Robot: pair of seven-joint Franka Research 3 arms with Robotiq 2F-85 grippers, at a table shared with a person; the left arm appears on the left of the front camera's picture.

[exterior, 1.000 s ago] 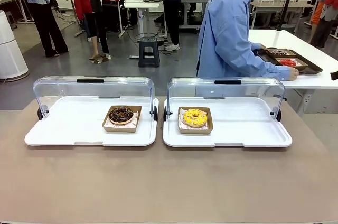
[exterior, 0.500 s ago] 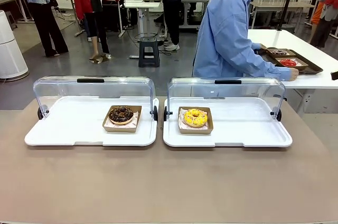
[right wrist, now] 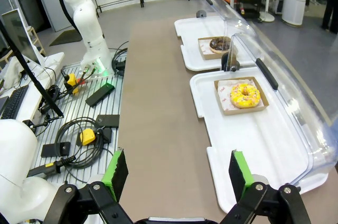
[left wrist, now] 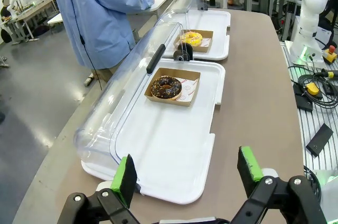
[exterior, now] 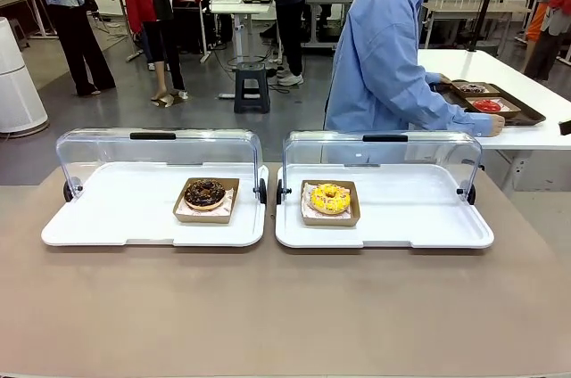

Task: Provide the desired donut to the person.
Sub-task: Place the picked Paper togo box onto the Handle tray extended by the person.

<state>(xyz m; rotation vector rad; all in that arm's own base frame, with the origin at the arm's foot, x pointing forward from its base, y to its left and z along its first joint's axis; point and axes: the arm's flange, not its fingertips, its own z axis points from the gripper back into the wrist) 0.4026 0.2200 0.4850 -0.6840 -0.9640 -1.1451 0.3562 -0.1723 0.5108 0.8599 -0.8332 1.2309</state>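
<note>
I saw both the left gripper (left wrist: 186, 177) and the right gripper (right wrist: 178, 174) spread wide and empty. The chocolate donut (exterior: 205, 193) and the yellow donut (exterior: 330, 197) lay in separate white trays (exterior: 107, 217); the person (exterior: 384, 57) stood turned toward a side table.

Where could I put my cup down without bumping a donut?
The brown table is bare along the robot's side, in front of both white trays. Each tray also has bare white floor beside its box: the chocolate donut and yellow donut sit near the narrow middle gap, which is crowded.
</note>
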